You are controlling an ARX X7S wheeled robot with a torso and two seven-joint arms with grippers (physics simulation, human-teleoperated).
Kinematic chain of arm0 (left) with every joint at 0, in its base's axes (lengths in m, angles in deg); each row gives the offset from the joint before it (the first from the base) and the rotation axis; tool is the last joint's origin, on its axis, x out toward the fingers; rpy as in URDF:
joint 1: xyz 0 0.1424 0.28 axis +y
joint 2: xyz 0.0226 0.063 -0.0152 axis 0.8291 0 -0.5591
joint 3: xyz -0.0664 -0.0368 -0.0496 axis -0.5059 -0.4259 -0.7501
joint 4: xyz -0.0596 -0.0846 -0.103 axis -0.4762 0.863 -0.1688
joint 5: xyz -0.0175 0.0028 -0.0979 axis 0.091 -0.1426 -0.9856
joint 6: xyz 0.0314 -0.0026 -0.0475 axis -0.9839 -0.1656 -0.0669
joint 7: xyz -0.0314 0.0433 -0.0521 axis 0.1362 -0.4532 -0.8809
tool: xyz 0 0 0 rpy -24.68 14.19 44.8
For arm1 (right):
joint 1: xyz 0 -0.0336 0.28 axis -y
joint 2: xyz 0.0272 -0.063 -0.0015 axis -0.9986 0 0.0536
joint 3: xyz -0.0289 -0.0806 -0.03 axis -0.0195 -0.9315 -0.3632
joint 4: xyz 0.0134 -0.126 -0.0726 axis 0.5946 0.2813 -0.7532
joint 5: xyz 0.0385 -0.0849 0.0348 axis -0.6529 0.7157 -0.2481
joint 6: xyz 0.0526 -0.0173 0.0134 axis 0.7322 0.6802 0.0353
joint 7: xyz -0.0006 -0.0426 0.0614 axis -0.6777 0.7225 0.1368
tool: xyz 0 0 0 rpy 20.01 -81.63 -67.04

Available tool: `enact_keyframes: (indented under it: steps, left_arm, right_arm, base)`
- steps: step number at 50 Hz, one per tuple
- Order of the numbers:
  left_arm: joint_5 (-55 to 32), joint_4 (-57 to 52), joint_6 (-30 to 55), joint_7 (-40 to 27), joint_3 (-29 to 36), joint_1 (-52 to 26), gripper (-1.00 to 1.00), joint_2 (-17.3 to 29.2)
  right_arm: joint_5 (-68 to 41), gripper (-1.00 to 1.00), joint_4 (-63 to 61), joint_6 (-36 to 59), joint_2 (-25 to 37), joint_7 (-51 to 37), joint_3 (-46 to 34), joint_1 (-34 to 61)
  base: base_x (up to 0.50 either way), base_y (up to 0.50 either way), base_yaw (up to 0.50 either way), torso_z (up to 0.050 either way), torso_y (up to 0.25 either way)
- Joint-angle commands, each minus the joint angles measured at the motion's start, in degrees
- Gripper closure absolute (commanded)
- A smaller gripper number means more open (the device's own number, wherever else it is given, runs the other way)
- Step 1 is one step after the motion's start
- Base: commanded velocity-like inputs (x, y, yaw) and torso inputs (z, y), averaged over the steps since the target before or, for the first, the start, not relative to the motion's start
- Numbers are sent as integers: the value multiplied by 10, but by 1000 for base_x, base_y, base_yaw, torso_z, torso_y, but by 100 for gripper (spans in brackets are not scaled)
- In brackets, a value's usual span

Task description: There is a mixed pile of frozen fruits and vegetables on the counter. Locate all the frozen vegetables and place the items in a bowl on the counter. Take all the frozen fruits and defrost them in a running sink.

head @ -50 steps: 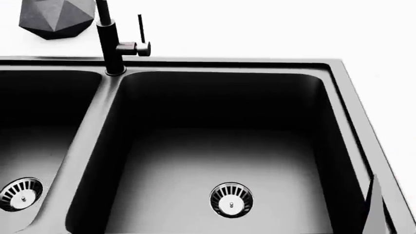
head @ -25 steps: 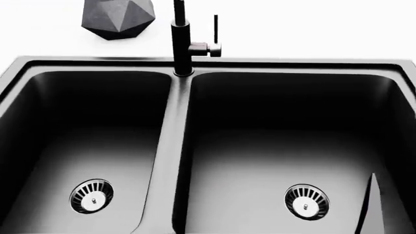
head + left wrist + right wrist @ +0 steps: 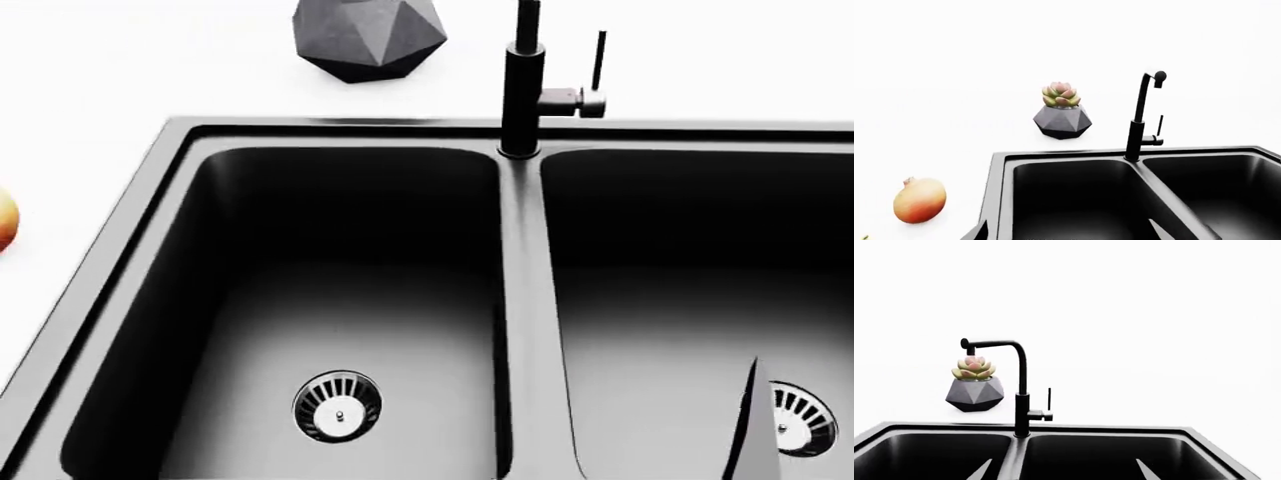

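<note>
The dark double-basin sink [image 3: 174, 180] fills the head view, with steel strainer drains [image 3: 338, 405] and a tall black faucet [image 3: 521, 90] at the divider. The yellow-orange, red-blushed fruit [image 3: 919, 200] lies on the white counter [image 3: 921, 125] beside the sink's left-basin end; its edge shows in the head view [image 3: 6, 220]. My left gripper [image 3: 1067, 235] is open and empty over the left basin. My right gripper [image 3: 1062, 472] is open and empty over the sink, facing the faucet [image 3: 1021, 390]. One grey fingertip [image 3: 754, 430] shows in the head view. The bowl and vegetables are out of view.
A dark faceted plant pot [image 3: 1062, 121] with a succulent stands on the counter behind the sink, beside the faucet; it also shows in the head view [image 3: 370, 35] and the right wrist view [image 3: 975, 392]. No water runs from the faucet.
The head view has swung left: the sink, faucet and pot have slid right in it, the left basin now shows whole, and the fruit's edge has come in at the left.
</note>
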Motion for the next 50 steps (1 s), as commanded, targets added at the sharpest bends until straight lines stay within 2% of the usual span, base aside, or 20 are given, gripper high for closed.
enact_keyframes:
  steps: [1,6,10,12,14,23,31,50]
  left_arm:
    - [-9,0,-1,-5,3,-7,-100,5]
    - [7,-4,0,4,-1,6,-100,-6]
    - [-9,0,0,-7,4,-9,-100,5]
    - [12,-4,2,2,8,0,-100,-8]
    - [-5,0,0,-4,4,-8,-100,4]
    - [13,0,2,4,9,0,-100,-7]
    - [-8,-2,0,-8,12,-12,-100,5]
    - [-13,-2,0,-1,-7,1,-100,8]
  right_arm:
    - [3,-100,0,-3,3,-2,-6,2]
    - [4,-100,-1,-5,6,-4,-7,1]
    - [5,-100,-1,-9,10,-5,-11,1]
    - [6,-100,0,-9,10,-6,-11,0]
    - [7,-100,0,-9,9,-6,-10,-1]
    - [11,-100,3,-16,23,-13,-37,14]
    - [11,-100,3,-16,21,-12,-38,15]
    - [19,-100,0,-10,31,-21,-52,20]
  base:
    - [0,500,0,0,0]
    - [-1,500,0,0,0]
    - [0,500,0,0,0]
    - [-1,500,0,0,0]
    - [-1,500,0,0,0]
    - [-1,500,0,0,0]
    - [8,493,0,0,0]
    - [391,53,0,0,0]
